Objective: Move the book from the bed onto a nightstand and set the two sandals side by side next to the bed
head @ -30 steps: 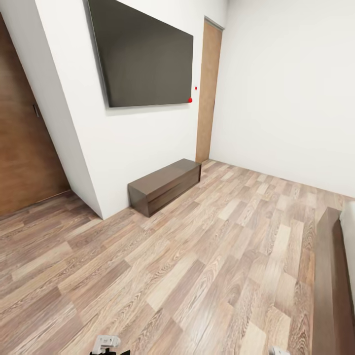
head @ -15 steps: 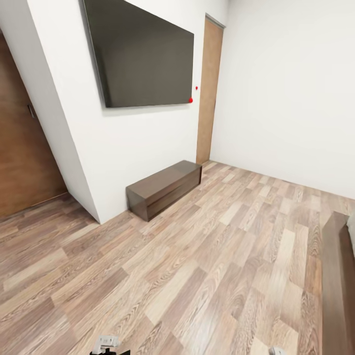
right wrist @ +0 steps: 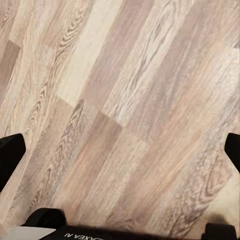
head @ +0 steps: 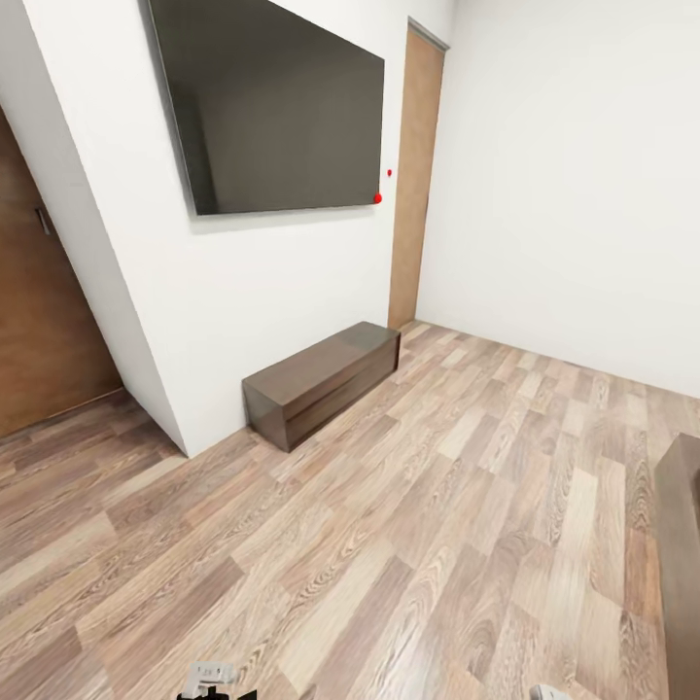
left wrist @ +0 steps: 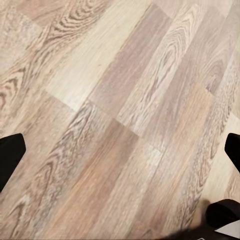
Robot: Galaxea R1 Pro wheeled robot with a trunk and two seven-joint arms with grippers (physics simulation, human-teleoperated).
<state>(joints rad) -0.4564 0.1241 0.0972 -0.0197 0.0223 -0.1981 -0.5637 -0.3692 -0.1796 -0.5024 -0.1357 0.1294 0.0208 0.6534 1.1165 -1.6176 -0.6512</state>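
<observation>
Left to right in the head view: a brown wooden door (head: pixel 39 321), a dark wall screen (head: pixel 277 107), a low dark-brown cabinet (head: pixel 321 379), then the bed (head: pixel 681 544) frame's dark edge at far right. Both grippers (left wrist: pixel 120 150) (right wrist: pixel 120 150) hang spread over the plank floor (head: pixel 408 544).

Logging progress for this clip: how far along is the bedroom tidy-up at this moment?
Nothing looks done. Both wrist views show bare wood floor between spread fingers, so the left gripper and right gripper carry nothing. The robot faces a wall TV and low cabinet; a dark bed frame edges in. Book and sandals remain.
</observation>
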